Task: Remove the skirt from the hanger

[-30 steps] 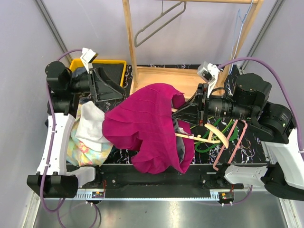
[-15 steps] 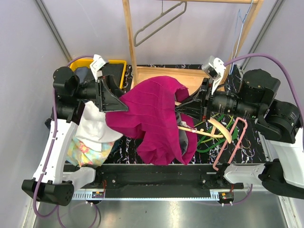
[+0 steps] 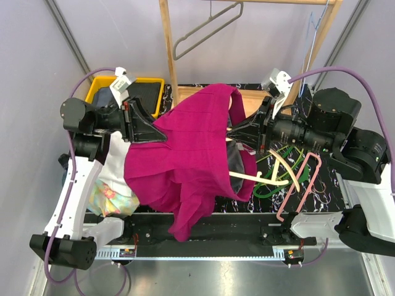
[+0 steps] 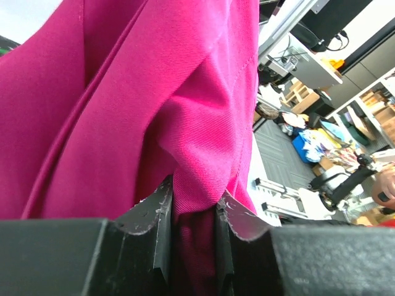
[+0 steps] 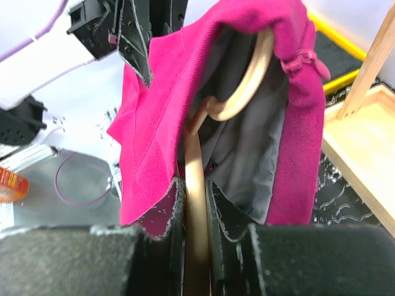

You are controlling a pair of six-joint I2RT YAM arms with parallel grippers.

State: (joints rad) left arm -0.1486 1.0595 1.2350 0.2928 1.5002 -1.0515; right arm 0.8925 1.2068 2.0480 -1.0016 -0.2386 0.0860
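I've got the skirt (image 3: 191,154), magenta twill with a smooth grey lining, hanging in the air between my two arms above the tabletop (image 3: 259,205), which is black with white marbling. Its waistband loops over the hanger (image 5: 192,166), a pale, curved wooden one. My left hand (image 4: 192,228) is nearly closed, pinching a thick fold of the skirt. My right hand (image 5: 194,203) is clamped on the hanger's wooden bar, inside the skirt. A pink hanger (image 3: 311,155) and a green hanger (image 3: 270,193) lie on the tabletop to the right. A wooden rack (image 3: 167,55) stands behind, with a yellow bin (image 3: 151,79) at back left and grey walls around.
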